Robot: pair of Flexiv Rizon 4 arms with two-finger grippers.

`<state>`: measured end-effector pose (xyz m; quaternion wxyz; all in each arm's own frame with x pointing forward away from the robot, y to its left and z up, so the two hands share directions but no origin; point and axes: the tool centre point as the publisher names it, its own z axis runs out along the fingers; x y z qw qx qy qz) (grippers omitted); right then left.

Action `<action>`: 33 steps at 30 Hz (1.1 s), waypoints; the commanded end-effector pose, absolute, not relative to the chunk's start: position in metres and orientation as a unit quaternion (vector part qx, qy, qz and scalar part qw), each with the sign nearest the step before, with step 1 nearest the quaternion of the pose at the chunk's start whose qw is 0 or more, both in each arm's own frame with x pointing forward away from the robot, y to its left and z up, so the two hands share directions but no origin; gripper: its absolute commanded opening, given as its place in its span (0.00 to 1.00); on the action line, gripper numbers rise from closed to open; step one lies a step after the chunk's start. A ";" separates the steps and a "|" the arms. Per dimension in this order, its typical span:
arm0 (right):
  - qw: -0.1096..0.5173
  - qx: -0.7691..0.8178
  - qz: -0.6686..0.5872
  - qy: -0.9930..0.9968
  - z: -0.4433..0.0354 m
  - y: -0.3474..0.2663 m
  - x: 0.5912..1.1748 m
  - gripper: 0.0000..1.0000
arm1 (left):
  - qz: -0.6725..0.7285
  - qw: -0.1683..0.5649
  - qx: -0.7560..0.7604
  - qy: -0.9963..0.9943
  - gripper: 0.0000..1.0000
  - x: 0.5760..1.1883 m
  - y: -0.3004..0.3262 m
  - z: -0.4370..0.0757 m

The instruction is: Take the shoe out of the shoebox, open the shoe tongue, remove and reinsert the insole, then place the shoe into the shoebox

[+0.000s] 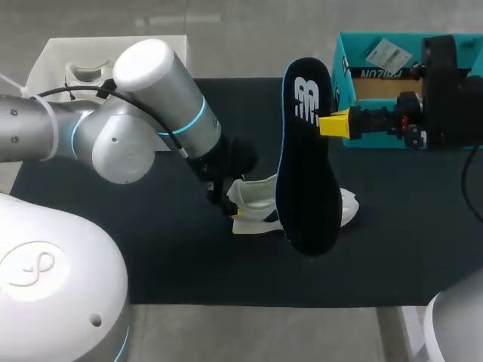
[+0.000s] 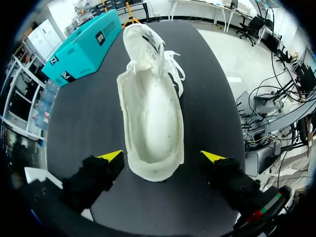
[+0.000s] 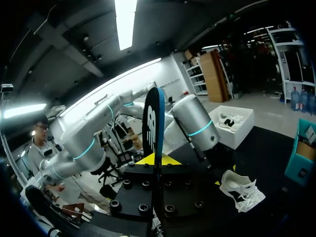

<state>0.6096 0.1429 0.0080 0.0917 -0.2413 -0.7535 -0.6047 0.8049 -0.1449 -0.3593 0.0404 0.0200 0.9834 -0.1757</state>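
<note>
Shoe (image 2: 150,113) interior: left wrist view best; insole (image 1: 306,158) in right pincer (image 1: 336,123)

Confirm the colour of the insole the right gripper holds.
Black insole, white logo, teal edge; clearest in the head view.

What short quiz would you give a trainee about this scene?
1. True or false: the insole lies inside the shoe.
2. Fill in: the left gripper has its open fingers on either side of the shoe's ____.
3. The insole is held by: A the left gripper, B the right gripper, C nothing, it lies on the table.

Key: 1 false, it is held up in the air; 2 heel; 3 B.
</note>
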 end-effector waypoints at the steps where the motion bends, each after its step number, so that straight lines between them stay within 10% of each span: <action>1: 0.093 -0.241 -0.603 -0.754 0.008 0.147 0.613 0.00 | -0.180 0.031 0.023 0.983 1.00 0.808 -0.146 -0.356; 33: 0.093 -0.241 -0.603 -0.754 0.008 0.147 0.613 0.00 | -0.045 0.044 -0.044 0.997 1.00 0.811 -0.135 -0.337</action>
